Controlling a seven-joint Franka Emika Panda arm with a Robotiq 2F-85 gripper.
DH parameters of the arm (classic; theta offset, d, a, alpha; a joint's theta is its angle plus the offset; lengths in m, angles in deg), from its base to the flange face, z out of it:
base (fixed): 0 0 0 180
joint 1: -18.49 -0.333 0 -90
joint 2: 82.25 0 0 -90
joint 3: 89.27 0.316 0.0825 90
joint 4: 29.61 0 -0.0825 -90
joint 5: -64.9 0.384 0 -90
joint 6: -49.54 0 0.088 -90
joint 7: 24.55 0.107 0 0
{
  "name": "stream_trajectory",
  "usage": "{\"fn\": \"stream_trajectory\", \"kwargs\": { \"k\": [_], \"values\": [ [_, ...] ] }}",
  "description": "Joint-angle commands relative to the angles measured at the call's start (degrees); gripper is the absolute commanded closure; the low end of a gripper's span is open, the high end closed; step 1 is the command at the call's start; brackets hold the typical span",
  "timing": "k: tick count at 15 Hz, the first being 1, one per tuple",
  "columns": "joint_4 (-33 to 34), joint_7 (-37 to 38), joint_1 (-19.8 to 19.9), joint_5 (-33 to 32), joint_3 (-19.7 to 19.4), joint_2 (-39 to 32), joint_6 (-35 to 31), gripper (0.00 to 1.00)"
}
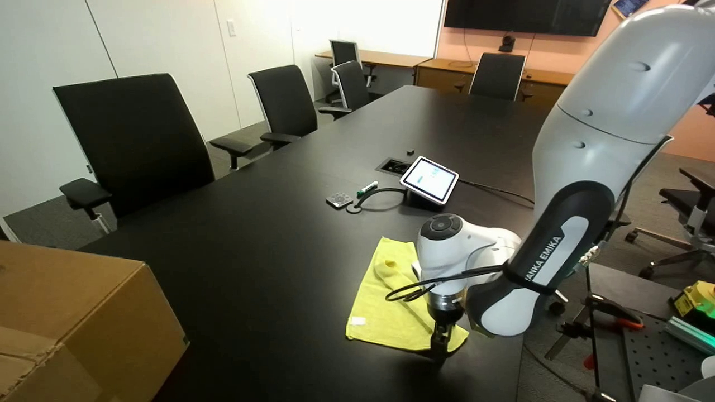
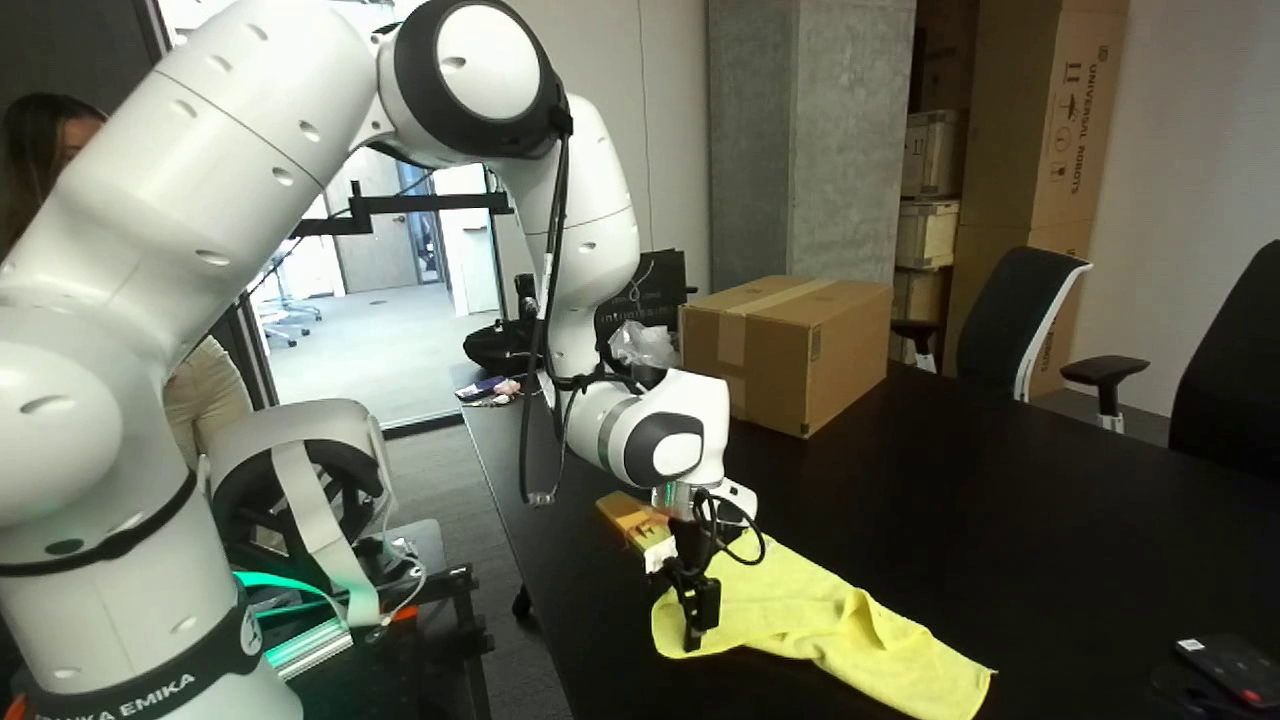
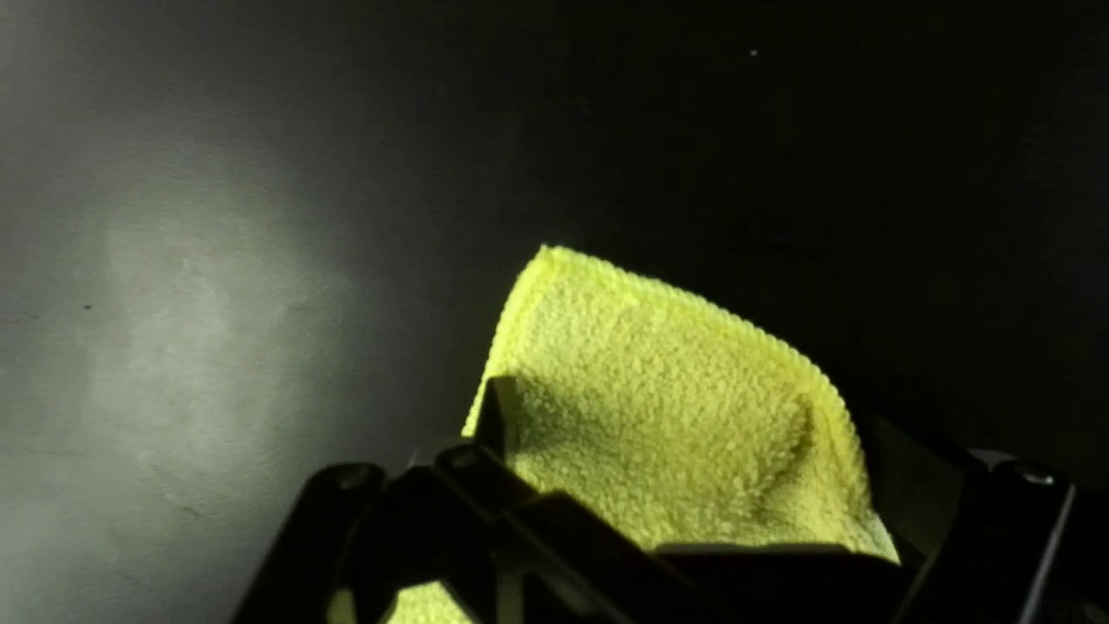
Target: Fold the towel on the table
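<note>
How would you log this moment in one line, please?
gripper: open, at towel corner | towel: on table, wrinkled | fold: looks unfinished

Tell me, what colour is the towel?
The towel is yellow, with a small white label; it shows best in an exterior view.

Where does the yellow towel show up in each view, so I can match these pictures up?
In an exterior view: yellow towel, lower half, just right of centre.
In an exterior view: yellow towel, near the bottom, right of centre.
In the wrist view: yellow towel, centre and lower middle, a corner uppermost.
Shared landmark: the gripper, at an edge of the towel in all three.
</note>
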Motion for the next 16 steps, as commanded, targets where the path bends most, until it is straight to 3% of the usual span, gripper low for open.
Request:
{"fn": "stream_trajectory", "kwargs": {
  "k": [1, 8, 11, 13, 16],
  "values": [
    [1.1, -0.5, 0.2, -0.1, -0.4, -0.9, -0.5, 0.41],
    [1.0, 1.8, -3.4, -1.8, -3.6, 2.3, 1.1, 0.95],
    [1.5, 3.9, -7.1, -4.2, -6.7, 4.3, 3.1, 0.99],
    [3.0, 6.4, -10.3, -7.2, -9.2, 5.2, 6.0, 0.95],
    [8.7, 11.7, -15.5, -14.9, -12.9, 4.8, 14.2, 0.96]
  ]
}}
